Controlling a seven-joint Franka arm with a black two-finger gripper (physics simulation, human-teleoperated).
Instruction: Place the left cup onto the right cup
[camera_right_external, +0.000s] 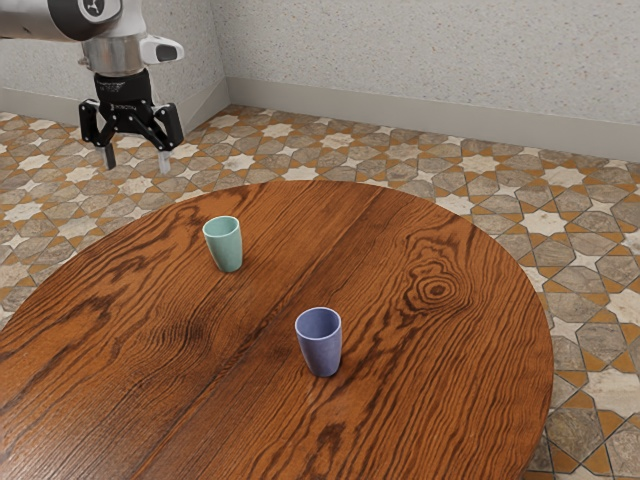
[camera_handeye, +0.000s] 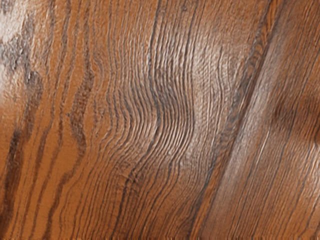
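Observation:
A teal cup (camera_right_external: 223, 244) stands upright on the round wooden table (camera_right_external: 430, 380), toward the exterior view's left. A blue-violet cup (camera_right_external: 319, 341) stands upright nearer the front, to the exterior view's right of the teal one. The two cups are apart. My gripper (camera_right_external: 137, 158) hangs high at the upper left of the exterior view, well above and behind the teal cup, open with nothing between its fingers. The wrist view looks straight down on bare wood grain of the table (camera_handeye: 160, 120).
Patterned floor tiles (camera_right_external: 500, 190) surround the table, and a pale wall (camera_right_external: 420, 50) runs along the back. The table's rim curves away at the exterior view's right.

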